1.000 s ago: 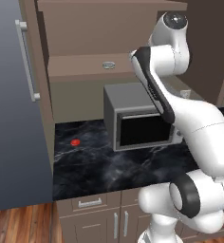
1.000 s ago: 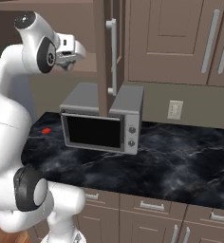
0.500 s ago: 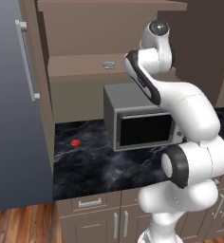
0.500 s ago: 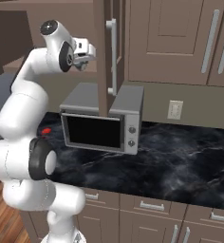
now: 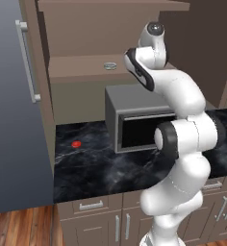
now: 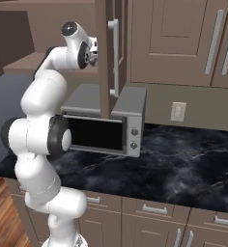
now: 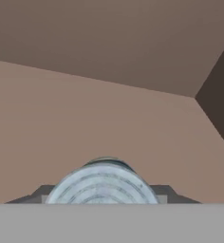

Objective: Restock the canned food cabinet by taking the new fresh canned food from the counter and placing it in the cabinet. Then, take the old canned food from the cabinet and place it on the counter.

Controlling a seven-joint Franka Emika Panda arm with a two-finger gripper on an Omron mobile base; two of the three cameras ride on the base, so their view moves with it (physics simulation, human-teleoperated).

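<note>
Silver can [image 7: 102, 185] clamped upright between the gripper [image 7: 102, 200] jaws, likely for shelving | cabinet [image 7: 85, 123] shelf beyond; flat tin [image 5: 110, 66] near the shelf's front edge

The old canned food [image 5: 110, 66] – a low, flat silver tin – sits on the cabinet [image 5: 81, 72] shelf, brown wood with plain panels. The new fresh canned food [image 7: 102, 186], its ringed silvery top facing the hand view, is held between the finger tips inside that cabinet. Below runs the counter [image 5: 91, 163] – black, white-veined
</note>
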